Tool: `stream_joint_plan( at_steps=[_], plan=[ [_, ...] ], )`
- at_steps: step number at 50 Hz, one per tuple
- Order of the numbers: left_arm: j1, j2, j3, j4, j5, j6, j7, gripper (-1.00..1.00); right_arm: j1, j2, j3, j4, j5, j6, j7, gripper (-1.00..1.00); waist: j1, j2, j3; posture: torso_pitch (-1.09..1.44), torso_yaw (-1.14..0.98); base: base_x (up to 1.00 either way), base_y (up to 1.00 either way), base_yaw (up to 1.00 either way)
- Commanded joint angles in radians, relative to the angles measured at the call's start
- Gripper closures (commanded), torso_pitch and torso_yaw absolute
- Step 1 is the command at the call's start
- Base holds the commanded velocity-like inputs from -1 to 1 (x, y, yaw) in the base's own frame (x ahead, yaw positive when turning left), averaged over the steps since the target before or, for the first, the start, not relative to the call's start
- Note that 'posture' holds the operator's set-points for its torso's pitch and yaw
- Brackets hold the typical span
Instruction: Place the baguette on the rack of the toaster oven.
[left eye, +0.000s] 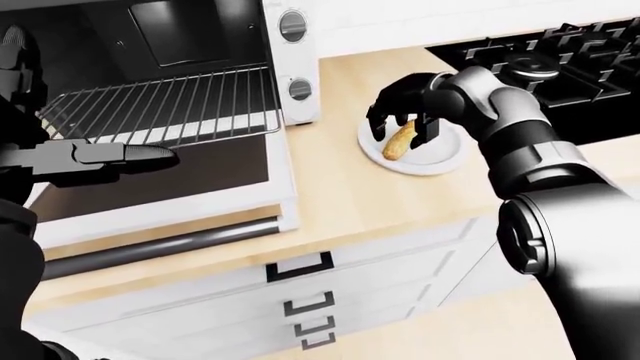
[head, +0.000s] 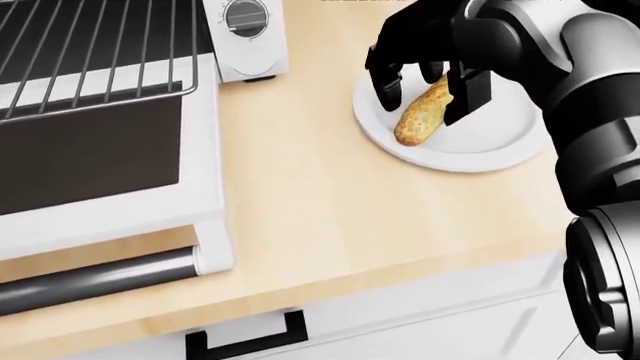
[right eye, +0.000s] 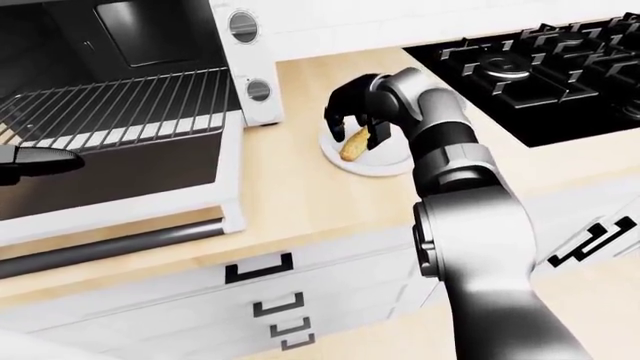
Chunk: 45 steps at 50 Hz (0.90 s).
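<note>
A: Left to right, quick. Your left hand (left eye: 120, 156) hangs by the pulled-out rack (left eye: 165, 112) of the toaster oven (left eye: 285, 67), fingers flat and loose, holding nothing. Oven door (head: 90, 161) is dropped wide open, so the way in looks free.

B: And the right?

A: Right hand (head: 425, 75) sits over the baguette (head: 422, 112), which lies on the white plate (head: 480, 150) to the right of the oven. One finger (head: 385, 82) stands left of the loaf, another on its right. They straddle it, not clenched yet, so call it an unclosed cage (contact I can't tell from here).

B: So how do you want the grab done?

A: You're around the middle of the loaf, imo a good spot. Stay near the middle so it won't tip, then squeeze slow; a crusty stick can roll off a flat plate. Lift straight up, clear the plate rim, swing left over the door, lay it across the rack wires, not along them.

B: Surface, room?

A: Pale wood counter (head: 320, 225), bare btw oven and plate. White drawers (left eye: 300, 300) with black handles below. Black stove (right eye: 540, 75) well right of the plate, out of your path.
</note>
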Motion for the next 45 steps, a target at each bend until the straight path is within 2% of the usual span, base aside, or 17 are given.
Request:
stream_joint_plan(
  at_steps=[1,14,24,38,45],
  plan=[
    [-0.021,0.015,0.012,-0.011,0.008,-0.028,0.005,-1.00,-0.032,-0.004,-0.008,-0.026,0.011,0.001,-0.011,0.03,0.000,0.003,-0.026,0.00,0.00,0.00,0.00,0.00],
    [-0.020,0.019,0.020,-0.016,0.007,-0.025,0.005,-1.00,-0.024,-0.004,-0.005,-0.027,0.006,-0.007,-0.019,0.06,0.000,0.001,-0.027,0.00,0.00,0.00,0.00,0.00],
    [-0.013,0.030,0.048,-0.024,-0.012,-0.015,-0.001,-1.00,-0.012,-0.003,-0.004,-0.028,0.000,-0.020,-0.034,0.26,-0.001,0.001,-0.026,0.00,0.00,0.00,0.00,0.00],
    [-0.027,0.048,0.046,-0.019,-0.031,-0.005,0.018,-1.00,-0.023,-0.012,-0.005,-0.031,-0.005,-0.026,-0.058,0.47,0.002,0.001,-0.026,0.00,0.00,0.00,0.00,0.00],
    [-0.021,0.052,0.056,-0.023,-0.041,-0.003,0.024,-1.00,-0.041,-0.022,-0.004,-0.033,-0.018,-0.012,-0.104,0.56,0.003,0.003,-0.025,0.00,0.00,0.00,0.00,0.00]
  ],
)
